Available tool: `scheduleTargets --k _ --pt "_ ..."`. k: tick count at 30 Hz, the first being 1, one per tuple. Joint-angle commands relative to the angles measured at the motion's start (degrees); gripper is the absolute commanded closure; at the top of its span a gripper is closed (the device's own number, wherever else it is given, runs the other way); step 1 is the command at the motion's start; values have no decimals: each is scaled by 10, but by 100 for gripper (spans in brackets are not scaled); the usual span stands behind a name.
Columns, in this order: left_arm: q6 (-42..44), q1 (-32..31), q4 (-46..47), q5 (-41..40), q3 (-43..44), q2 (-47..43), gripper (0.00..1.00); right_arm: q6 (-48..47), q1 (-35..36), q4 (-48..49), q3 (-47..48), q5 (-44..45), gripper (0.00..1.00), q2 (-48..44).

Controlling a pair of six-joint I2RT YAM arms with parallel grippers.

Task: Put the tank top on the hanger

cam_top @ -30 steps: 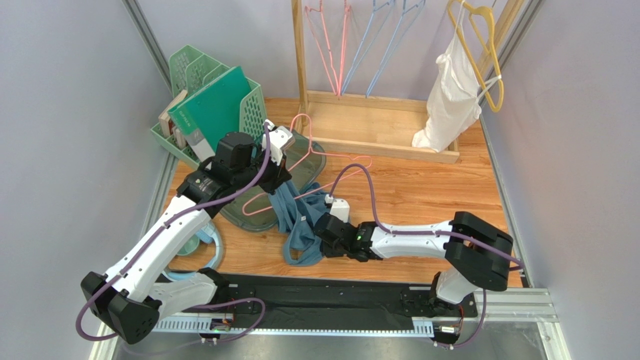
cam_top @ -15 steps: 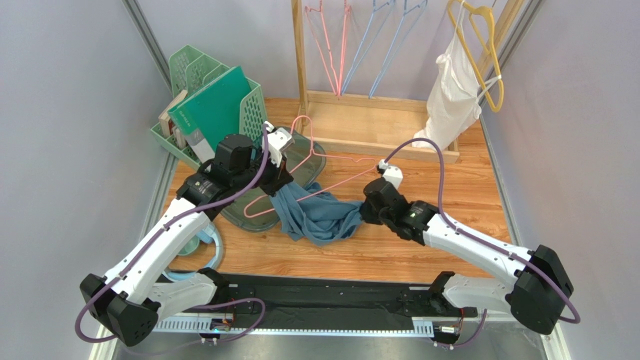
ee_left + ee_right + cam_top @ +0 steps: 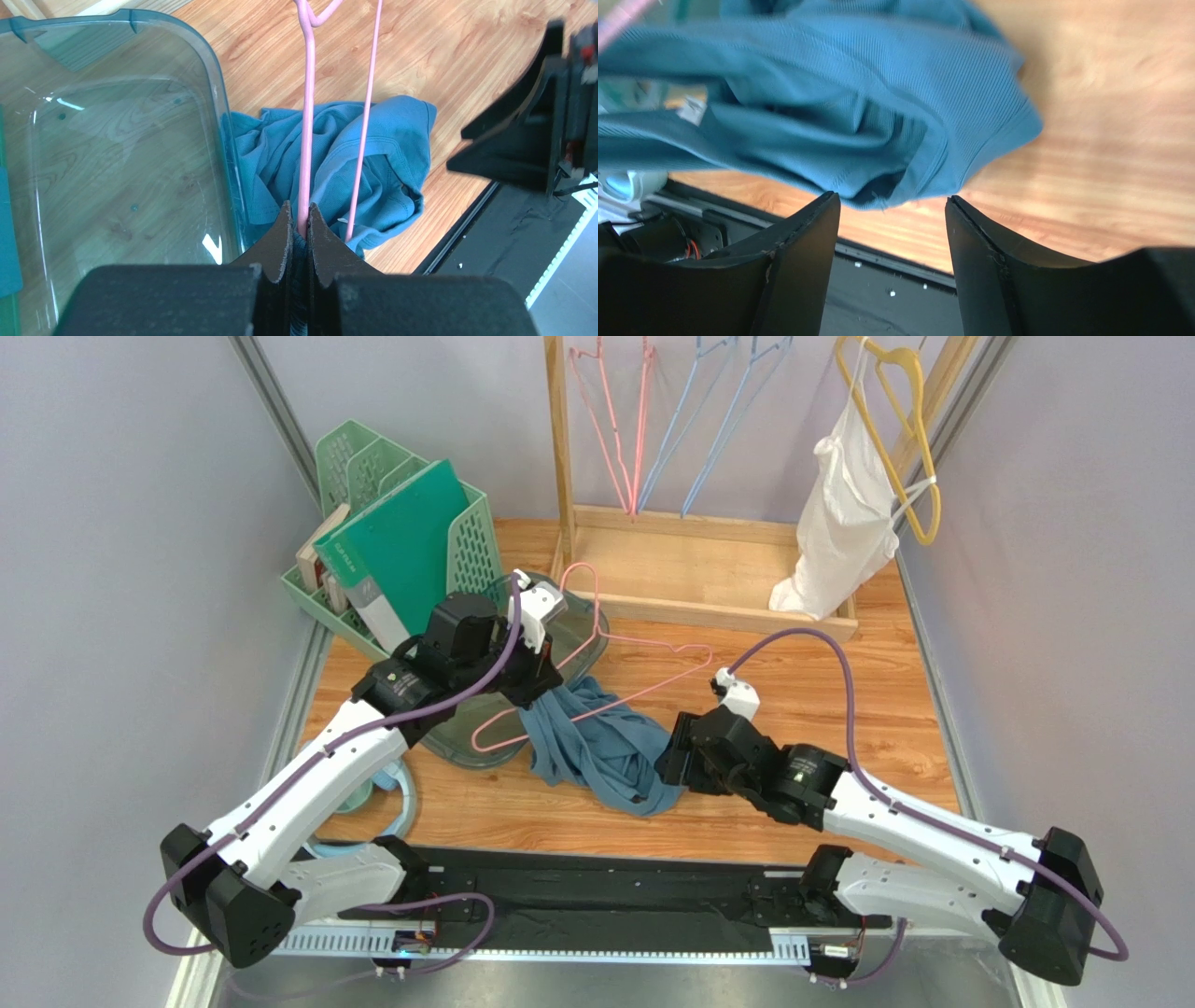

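Grey walls (image 3: 140, 546) close in a wooden tabletop (image 3: 842, 686). At far left a green basket (image 3: 470, 532) stands with a green board leaning in it. Just right of it a clear tub (image 3: 105, 140) lies flat on the wood.

Over the tub's right edge, the left fingers (image 3: 286, 231) are clenched on one pink wire of the hanger (image 3: 307, 105). A sliver of blue shows low in the narrow slit between them, where cloth is pinched too. The hanger runs away from them, tilted, its two wires crossing above the tank top (image 3: 603, 749). Its hook sits up by the left wrist in the overhead view.

The tank top hangs bunched from the left fingers, above the tabletop and mostly under the hanger's wires. The hanger's near end is threaded through it.

Right of the cloth, the right fingers (image 3: 815, 224) are spread wide and grasp nothing. A folded hem of the tank top hangs just ahead of the gap.

Behind, a wooden rack (image 3: 701, 574) carries spare hangers (image 3: 673, 420). At far right a white garment (image 3: 842, 518) droops from a yellow hanger (image 3: 912, 462).
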Motion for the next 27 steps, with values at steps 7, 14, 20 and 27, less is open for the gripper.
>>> scheduleTargets --k 7,14,20,27 --pt "-13 0 27 -2 0 -7 100 193 77 65 -61 -11 38 49" --pt "-12 0 26 2 2 -6 100 296 94 94 -92 12 37 43" --pt "-11 -1 25 1 2 -10 100 318 95 133 -98 35 37 69" --pt "-10 -1 25 4 2 -8 100 327 95 153 -90 26 39 110"
